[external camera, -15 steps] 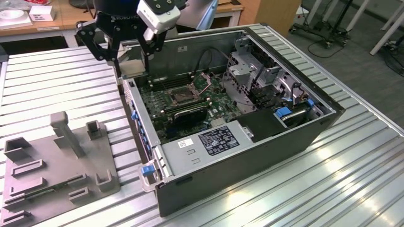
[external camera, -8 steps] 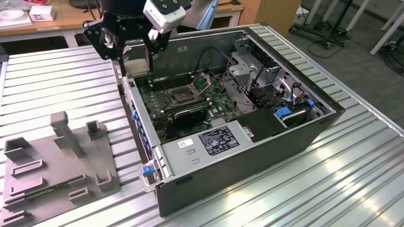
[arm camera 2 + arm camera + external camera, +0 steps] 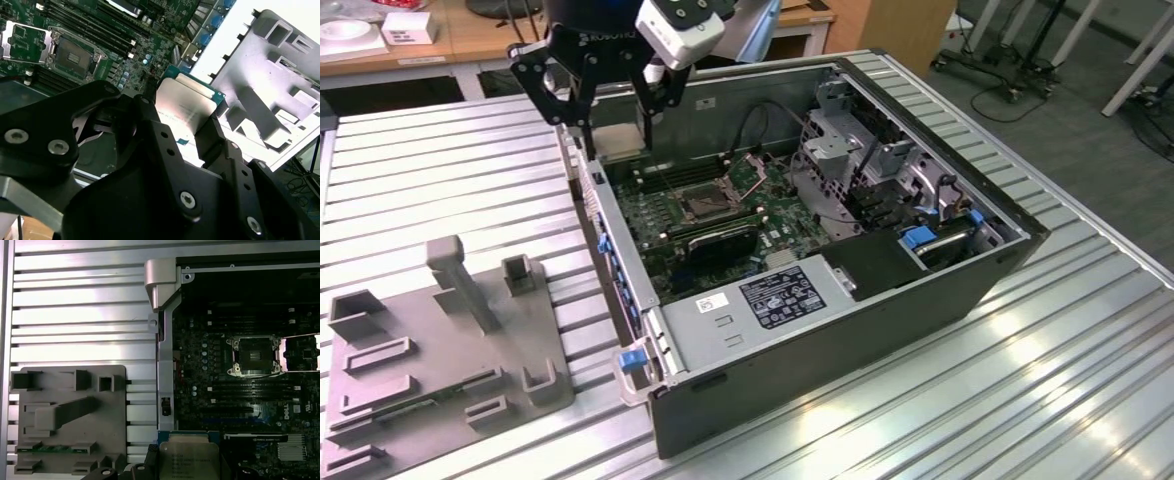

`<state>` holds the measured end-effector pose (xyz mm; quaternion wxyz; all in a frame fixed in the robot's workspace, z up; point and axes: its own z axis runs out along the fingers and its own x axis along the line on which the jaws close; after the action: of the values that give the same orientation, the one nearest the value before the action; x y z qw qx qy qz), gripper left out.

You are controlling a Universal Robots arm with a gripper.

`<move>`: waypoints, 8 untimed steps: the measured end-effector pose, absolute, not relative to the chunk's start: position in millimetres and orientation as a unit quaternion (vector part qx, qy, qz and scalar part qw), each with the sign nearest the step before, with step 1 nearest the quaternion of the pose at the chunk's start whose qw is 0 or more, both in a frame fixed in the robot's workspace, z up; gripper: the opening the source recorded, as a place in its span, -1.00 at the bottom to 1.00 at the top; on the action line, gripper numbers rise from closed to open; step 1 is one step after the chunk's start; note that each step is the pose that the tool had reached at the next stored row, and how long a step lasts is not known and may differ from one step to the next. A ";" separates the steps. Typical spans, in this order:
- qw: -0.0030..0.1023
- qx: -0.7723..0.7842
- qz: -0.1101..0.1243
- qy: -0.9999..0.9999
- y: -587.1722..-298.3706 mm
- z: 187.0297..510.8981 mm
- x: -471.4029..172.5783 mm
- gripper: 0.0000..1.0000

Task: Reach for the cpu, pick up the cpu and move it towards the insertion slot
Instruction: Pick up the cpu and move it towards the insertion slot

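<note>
Hovering over the open black computer case (image 3: 854, 290) at its rim, clear of the grey plastic tray (image 3: 440, 350), the black gripper (image 3: 604, 112) pinches the silvery square cpu (image 3: 185, 107) between its fingers (image 3: 212, 137), the silver-framed insertion slot (image 3: 252, 356) below.

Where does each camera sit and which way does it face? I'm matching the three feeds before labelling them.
Exterior view: off the arm, raised, looking down at the open computer case, grey tray and the gripper holding the cpu.
Second wrist view: on the arm, looking along the black fingers gripping the cpu, toward the insertion slot.
First wrist view: on the arm, looking straight down on tray, insertion slot and cpu.
Shared: all three show cpu, slot and tray.
</note>
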<state>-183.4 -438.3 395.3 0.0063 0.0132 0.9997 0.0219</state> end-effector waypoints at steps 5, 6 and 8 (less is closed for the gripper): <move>0.006 0.013 0.022 1.000 -438.1 394.9 -180.2 0.09; 0.006 0.013 0.022 1.000 -438.1 394.8 -179.6 0.09; 0.006 0.013 0.022 1.000 -438.1 394.7 -178.5 0.09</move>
<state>-178.5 -438.1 394.7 0.0063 0.0132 0.9997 0.0219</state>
